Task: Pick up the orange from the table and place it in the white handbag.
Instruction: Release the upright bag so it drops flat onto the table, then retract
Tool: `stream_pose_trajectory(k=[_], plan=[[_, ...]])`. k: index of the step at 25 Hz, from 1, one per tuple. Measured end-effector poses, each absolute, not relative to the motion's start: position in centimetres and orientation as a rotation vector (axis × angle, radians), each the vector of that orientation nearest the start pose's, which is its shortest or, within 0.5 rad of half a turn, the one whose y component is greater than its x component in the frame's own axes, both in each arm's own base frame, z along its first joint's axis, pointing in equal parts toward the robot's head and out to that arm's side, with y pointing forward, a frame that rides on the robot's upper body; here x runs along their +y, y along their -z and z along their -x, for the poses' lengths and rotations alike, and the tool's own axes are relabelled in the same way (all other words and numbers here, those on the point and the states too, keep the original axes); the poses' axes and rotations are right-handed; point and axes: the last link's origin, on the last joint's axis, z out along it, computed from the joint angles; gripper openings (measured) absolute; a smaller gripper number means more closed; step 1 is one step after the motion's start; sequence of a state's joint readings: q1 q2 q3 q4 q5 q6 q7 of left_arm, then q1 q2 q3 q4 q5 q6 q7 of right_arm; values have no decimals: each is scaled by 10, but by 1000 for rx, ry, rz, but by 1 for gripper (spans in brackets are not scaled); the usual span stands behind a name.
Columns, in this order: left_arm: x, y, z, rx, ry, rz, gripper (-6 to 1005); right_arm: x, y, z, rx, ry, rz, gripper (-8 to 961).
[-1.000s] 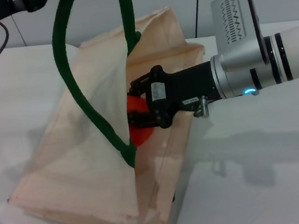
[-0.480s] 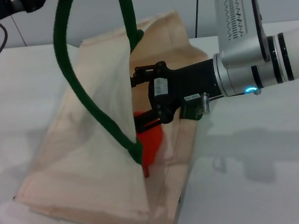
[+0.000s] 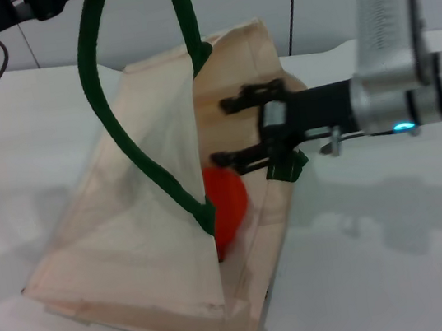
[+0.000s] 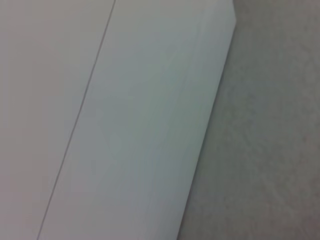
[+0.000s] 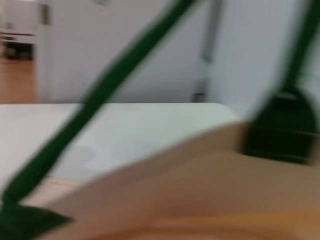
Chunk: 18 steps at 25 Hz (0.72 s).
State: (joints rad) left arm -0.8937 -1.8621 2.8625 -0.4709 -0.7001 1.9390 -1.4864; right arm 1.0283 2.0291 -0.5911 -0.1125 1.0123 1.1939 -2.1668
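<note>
**Orange released inside the held-open bag; right arm at the bag mouth**

The orange lies inside the white handbag, low in the pocket against the side panel nearest the right edge of the table, partly hidden by the bag's front panel and green handle. It appears nearly round, so no long axis can be assigned, and its stem is not visible; which way it points cannot be told. The bag itself lies slanted on the worktop, its long axis running from the near edge toward the far edge, its mouth facing the right side. The right gripper sits at that mouth just above the fruit, its jaws spread wide and holding nothing; the lower finger's tip is right at the top of the orange. The left arm enters at the far-left corner and appears to hold the handle loop up, keeping the mouth open; its gripper is nearly closed on something. The left wrist view shows only blank surfaces.

Judged step: placement is effectively done. The next move calls for drawing the right gripper straight back toward the right edge, clear of the cloth and handle tab, without snagging either.
</note>
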Motion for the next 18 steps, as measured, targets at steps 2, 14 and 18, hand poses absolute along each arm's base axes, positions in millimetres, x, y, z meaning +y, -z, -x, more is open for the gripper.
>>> stream_pose_trajectory(k=[2,14,18], plan=[[387,-118,200,-582,1305,2540,141,406,66,-173,114,-524,2830,891],[389,-115,208,-624,1263,2518,141,417,-13,-243,427,-676,2396,891],[391,-112,203,-622,1257,2537,141,418,-30,-255,488,-758,2246,891]])
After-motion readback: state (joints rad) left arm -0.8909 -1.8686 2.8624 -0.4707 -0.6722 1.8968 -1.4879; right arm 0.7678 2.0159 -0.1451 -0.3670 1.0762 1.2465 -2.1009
